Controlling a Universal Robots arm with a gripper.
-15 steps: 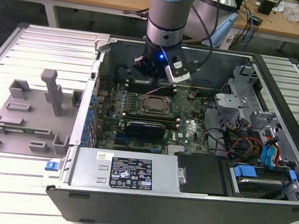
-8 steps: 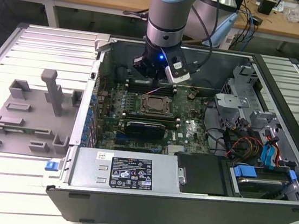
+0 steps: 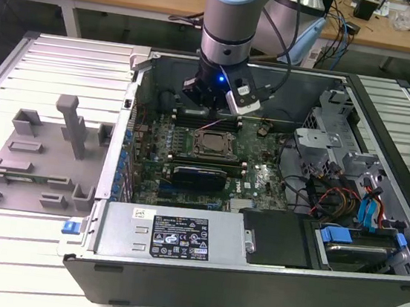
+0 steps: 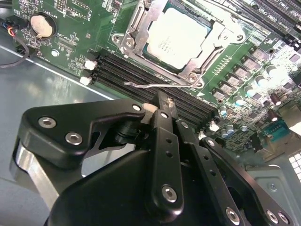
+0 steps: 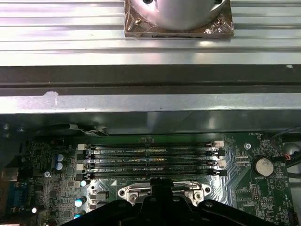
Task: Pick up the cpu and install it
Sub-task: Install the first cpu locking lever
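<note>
We log the cpu (image 4: 176,36): silver-white top, seated in the socket (image 4: 134,28) with the metal frame around it, mid-motherboard (image 3: 262,177) inside the open computer case (image 3: 264,284). We log the gripper (image 4: 163,101): clenched on nothing, over the memory slots (image 5: 150,157), just on the far side of the cpu and apart from it.

Cpu (image 4: 176,37) sitting inside metal socket frame (image 4: 133,35) on green board (image 4: 94,19). Gripper (image 4: 164,106) hovering above black memory slots (image 4: 127,68), fingers pressing together, gripping nothing. Coin battery (image 4: 40,24) lying well apart
</note>
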